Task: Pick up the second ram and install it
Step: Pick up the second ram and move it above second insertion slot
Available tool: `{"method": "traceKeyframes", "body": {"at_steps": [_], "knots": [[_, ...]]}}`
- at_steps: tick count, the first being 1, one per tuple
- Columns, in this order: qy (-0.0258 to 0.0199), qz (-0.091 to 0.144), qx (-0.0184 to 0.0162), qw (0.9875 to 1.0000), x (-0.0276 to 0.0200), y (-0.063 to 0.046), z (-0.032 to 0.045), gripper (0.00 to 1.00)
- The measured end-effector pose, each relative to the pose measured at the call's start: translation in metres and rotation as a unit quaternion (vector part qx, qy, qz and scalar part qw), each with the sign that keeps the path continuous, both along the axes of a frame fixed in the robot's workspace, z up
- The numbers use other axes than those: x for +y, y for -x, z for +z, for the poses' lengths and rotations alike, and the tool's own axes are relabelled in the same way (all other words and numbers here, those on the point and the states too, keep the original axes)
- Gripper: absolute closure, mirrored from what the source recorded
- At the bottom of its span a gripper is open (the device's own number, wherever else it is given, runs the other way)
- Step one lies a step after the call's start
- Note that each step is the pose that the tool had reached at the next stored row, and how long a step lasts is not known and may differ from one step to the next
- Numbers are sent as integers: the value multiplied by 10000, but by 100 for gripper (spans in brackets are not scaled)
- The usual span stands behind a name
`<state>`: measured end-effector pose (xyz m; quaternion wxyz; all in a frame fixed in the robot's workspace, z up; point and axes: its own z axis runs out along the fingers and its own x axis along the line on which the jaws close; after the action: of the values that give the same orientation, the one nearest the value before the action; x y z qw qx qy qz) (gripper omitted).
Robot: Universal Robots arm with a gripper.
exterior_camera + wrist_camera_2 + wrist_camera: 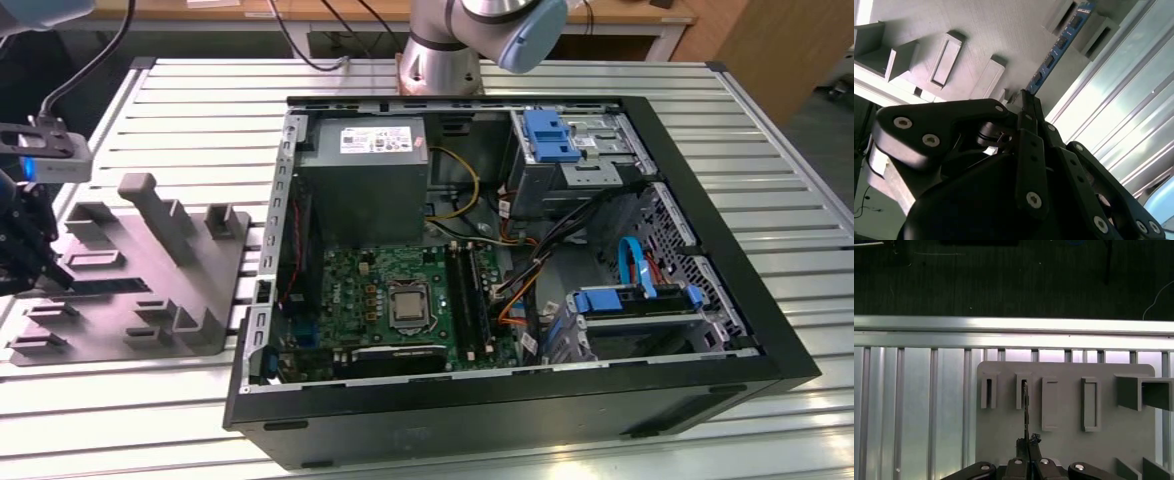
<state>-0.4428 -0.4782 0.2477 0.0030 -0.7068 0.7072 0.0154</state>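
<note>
Gripper (pixel 1027 441) is pinching shut on the near end of the second ram (pixel 1025 402). The ram is held on its thin edge above the grey fixture (pixel 1064 440), pointing straight away from the gripper.

One open computer case (pixel 787 350), one power-supply box (pixel 363 180), one green motherboard (pixel 358 292), one grey fixture (pixel 174 270), one ram stick (pixel 1056 50), one tool (pixel 1028 441).

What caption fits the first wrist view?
Gripper closed on the memory stick, seen edge-on, at a slot of the grey holder.
</note>
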Motion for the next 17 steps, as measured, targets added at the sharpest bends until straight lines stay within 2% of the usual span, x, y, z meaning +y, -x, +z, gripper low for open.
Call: {"method": "traceKeyframes", "body": {"at_steps": [14, 17], "knots": [[0, 0, 0, 10000, 0, 0, 15, 89], [0, 0, 0, 10000, 0, 0, 44, 89]]}}
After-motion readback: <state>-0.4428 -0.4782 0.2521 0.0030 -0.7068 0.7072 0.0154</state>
